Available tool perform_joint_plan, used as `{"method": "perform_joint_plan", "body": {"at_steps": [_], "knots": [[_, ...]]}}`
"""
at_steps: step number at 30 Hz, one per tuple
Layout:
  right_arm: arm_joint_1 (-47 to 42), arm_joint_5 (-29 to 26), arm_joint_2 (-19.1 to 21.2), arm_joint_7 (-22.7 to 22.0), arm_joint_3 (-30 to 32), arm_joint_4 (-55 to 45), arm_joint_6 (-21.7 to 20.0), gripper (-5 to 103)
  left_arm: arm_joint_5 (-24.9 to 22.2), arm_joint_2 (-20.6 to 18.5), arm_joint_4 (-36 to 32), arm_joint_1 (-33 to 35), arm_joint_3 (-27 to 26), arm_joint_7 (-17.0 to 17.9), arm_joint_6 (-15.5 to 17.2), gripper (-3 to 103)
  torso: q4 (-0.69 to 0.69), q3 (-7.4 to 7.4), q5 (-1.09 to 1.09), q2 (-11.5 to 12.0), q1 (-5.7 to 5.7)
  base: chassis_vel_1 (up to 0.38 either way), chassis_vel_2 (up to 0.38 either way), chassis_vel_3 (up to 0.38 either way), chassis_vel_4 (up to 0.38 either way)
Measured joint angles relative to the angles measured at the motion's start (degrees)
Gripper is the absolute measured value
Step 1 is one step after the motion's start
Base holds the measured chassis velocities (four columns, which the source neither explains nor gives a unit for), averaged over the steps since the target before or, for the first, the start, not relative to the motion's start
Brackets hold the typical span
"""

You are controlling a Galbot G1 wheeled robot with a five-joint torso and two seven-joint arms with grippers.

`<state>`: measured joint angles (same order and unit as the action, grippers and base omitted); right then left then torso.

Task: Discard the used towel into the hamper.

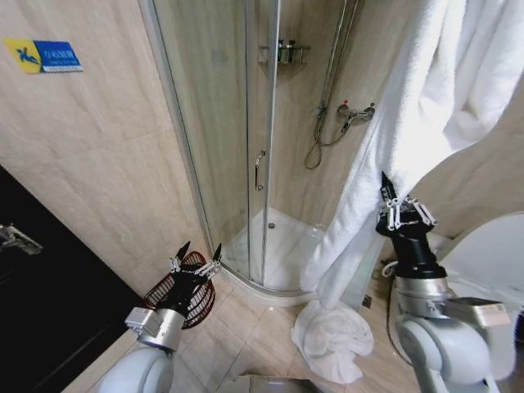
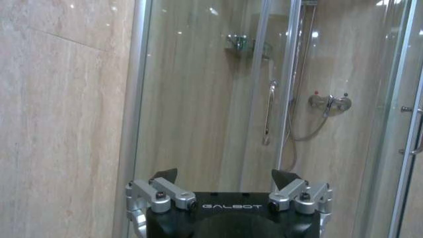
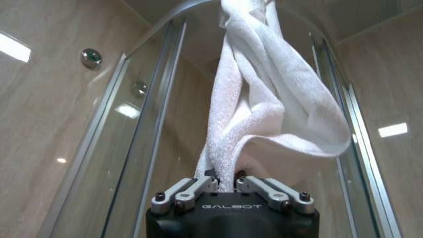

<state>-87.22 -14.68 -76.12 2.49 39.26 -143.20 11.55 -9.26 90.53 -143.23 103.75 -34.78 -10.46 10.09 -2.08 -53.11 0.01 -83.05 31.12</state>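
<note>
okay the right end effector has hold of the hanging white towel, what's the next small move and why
Probably pull the towel down and away from where it hangs. The right end effector is shut on a fold of it, but the towel is draped from above, so it must come free before going to the hamper, which stands low on the floor by the open left end effector.

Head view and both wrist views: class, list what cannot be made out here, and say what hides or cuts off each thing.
- Hamper: in the head view the left gripper covers much of it, so its contents are unknown.
- Hanging towel: its top runs off the head view's upper edge; what holds it is unseen.
- Right gripper, right wrist view: shut on the towel, whose fabric hides the fingertips.
- Blue wall sign: lettering too small.
</note>
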Motion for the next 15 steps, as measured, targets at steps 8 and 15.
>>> {"method": "perform_joint_plan", "body": {"at_steps": [8,15], "knots": [[-1.0,1.3,-0.5,0.5,0.9,0.9,2.8,9,0.0,0.0,0.0,0.0,0.0,0.0,0.0,97,0.00,0.00,-0.01,0.0,0.00,0.000,0.000,0.000,0.000],[-0.5,2.4,-0.6,0.2,1.5,1.6,3.5,9,0.0,0.0,0.0,0.0,0.0,0.0,0.0,97,0.00,0.00,0.00,0.0,0.00,0.000,0.000,0.000,0.000]]}}
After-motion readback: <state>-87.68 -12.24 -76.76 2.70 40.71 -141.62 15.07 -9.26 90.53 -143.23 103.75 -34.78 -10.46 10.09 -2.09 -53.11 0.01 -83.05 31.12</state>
